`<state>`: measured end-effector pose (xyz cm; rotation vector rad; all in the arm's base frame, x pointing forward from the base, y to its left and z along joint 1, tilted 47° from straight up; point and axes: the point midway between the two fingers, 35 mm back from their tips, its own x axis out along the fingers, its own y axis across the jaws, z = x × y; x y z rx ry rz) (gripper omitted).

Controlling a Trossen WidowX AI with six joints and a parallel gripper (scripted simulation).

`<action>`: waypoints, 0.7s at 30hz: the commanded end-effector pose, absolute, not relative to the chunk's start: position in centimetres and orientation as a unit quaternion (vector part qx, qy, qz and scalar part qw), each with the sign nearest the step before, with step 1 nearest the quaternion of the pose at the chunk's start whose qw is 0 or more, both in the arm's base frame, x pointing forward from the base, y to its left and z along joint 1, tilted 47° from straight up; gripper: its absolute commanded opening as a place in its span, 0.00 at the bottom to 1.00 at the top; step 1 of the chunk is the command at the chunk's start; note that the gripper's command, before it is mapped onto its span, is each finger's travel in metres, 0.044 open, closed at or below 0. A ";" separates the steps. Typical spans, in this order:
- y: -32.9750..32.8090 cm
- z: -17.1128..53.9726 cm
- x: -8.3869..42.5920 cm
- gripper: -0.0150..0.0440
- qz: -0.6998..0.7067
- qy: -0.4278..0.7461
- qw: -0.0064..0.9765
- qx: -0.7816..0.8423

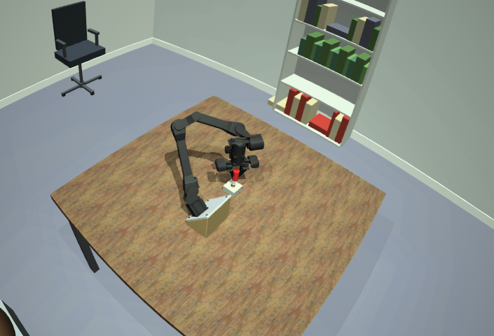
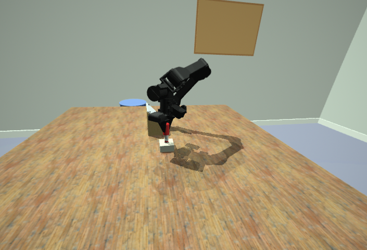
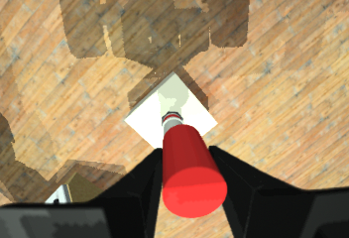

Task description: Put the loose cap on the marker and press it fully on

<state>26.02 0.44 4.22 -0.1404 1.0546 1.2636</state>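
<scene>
Red cap [image 3: 189, 171]: stood upright directly over the marker [image 3: 172, 118], its lower end at the marker's banded top; how far seated could not be told. Marker stood in the white holder block [image 3: 144, 118], near the middle of the table [image 1: 279, 253]. Gripper [image 3: 187, 174]: clamped on the cap, black fingers flanking it.

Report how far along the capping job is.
Done: the claw has picked up the red cap and is shut on it, lined up over the marker standing in the white holder block. In hand: the cap's open end is at the marker's tip, with the banded neck and grey barrel showing below, so it is not fully seated. Left: press until it clicks, release, move the arm away.
</scene>
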 end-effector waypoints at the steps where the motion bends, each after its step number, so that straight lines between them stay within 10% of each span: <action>1: 2.4 2.6 25.6 0.25 0.579 0.470 0.664 -0.058; 21: 4.2 1.4 25.4 0.25 0.579 0.469 0.664 -0.058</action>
